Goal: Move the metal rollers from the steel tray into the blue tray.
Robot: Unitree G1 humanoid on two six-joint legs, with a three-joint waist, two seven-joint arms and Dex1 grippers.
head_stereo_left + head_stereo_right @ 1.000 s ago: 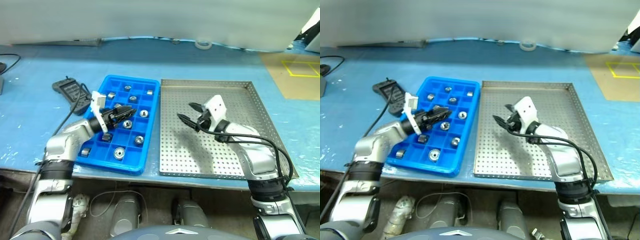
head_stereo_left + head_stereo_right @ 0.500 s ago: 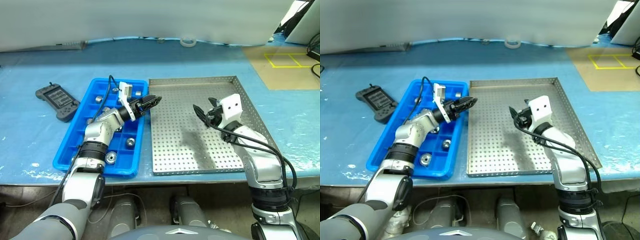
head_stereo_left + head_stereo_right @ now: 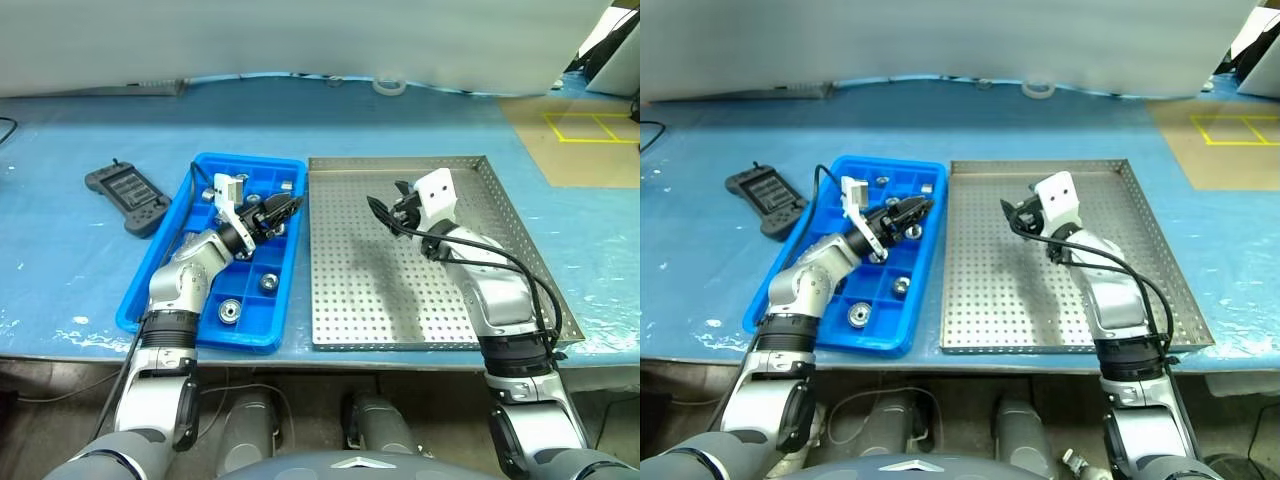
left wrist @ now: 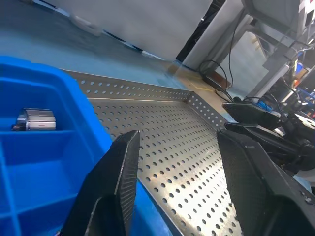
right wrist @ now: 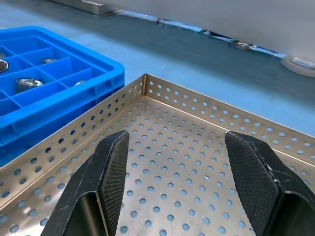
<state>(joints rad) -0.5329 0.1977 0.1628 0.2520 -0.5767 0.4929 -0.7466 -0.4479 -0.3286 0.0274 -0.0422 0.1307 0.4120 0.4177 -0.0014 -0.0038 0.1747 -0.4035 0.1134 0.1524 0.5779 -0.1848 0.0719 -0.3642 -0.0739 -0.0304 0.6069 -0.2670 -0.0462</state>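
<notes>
Head cam had rollers [image 3: 229, 311] already in the blue tray [image 3: 140, 300], steel tray [image 3: 420, 310] looked bare, both grippers [image 3: 287, 208] [image 3: 384, 212] apart, so I figured scan corners first.

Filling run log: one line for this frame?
left gripper: open, empty, over blue tray | right gripper: open, empty, over steel tray | metal rollers: in blue tray
</notes>
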